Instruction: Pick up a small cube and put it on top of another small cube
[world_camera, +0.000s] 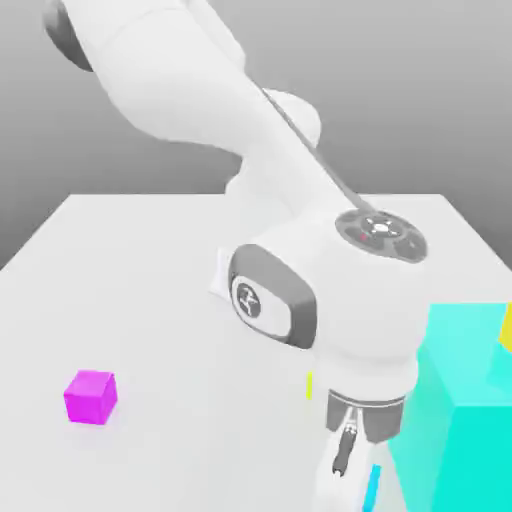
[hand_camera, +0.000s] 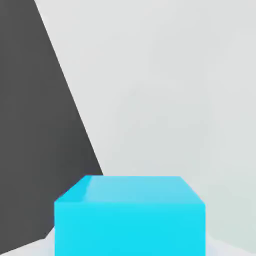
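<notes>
- Light-blue cube (hand_camera: 130, 227) sits between the sides of the pincer (world_camera: 345, 490), which is clenched on it.
- Magenta cube (world_camera: 90, 397) rests on the desk (world_camera: 200, 430), toward the exterior view's left, well apart from the pincer.

Two small cubes: one blue (hand_camera: 130, 227), between the pincer's (hand_camera: 128, 246) fingertips; one magenta (world_camera: 91, 397), well apart from it. One large turquoise block (world_camera: 450, 430) beside the pincer. Two partly hidden objects: one orange (world_camera: 507, 328), one yellow-green (world_camera: 309, 385), near the pincer.
</notes>
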